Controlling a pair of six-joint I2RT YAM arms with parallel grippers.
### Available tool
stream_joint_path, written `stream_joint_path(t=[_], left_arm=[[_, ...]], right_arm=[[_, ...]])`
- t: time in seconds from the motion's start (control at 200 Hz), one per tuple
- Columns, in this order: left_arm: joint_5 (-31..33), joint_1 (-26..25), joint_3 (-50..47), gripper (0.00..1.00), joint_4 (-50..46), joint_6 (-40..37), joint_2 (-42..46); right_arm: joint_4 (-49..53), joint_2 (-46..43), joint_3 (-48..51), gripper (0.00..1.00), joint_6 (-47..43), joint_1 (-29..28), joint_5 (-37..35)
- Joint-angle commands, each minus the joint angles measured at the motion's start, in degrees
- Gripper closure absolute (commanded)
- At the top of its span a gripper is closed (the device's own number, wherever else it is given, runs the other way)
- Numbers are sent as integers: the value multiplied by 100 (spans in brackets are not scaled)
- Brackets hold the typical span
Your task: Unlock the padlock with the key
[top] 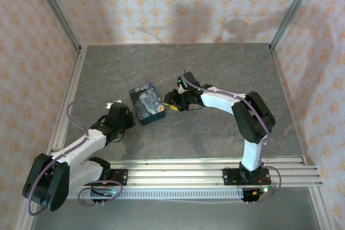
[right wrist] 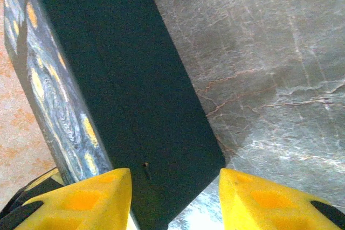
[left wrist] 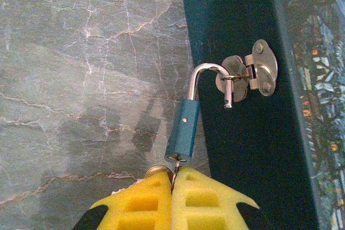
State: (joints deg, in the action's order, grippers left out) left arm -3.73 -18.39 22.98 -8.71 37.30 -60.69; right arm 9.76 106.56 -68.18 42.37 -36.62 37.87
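At the bottom centre of the left wrist view, the left gripper [left wrist: 173, 180] has its yellow fingers pressed together. They pinch a thin sliver of metal, the key [left wrist: 175, 168], whose head is hidden between them. Directly above the fingertips hangs the small teal-blue padlock [left wrist: 183, 132] with its silver shackle, its underside meeting the key. The shackle loops through a silver metal hasp [left wrist: 260, 69] on the side of a dark-blue rectangular box [left wrist: 242, 149] printed with a swirling starry-night painting. The shackle's far leg ends in the open, clear of the lock body.

In the right wrist view, the right gripper [right wrist: 175, 189] is spread wide and holds nothing. A corner of the box reaches down between its fingers, and the frame's top cuts the box off.

From above, the box lies mid-frame on the grey marbled worktop [top: 215, 68], between both grippers. The padlock is too small to make out there.
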Motion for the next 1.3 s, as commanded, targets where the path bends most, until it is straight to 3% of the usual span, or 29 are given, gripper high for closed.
stream_joint_path(t=[0.0, 0.53, 1.296], left_arm=[[245, -49, 130, 100, 136, 57, -57], [856, -228, -165, 100, 69, 666, 637], [847, -257, -48, 100, 106, 612, 45]], right_arm=[[49, -282, 122, 53, -96, -47, -234], [-83, -426, 147, 54, -33, -47, -333], [-274, -496, 358, 54, -2, -20, -263]])
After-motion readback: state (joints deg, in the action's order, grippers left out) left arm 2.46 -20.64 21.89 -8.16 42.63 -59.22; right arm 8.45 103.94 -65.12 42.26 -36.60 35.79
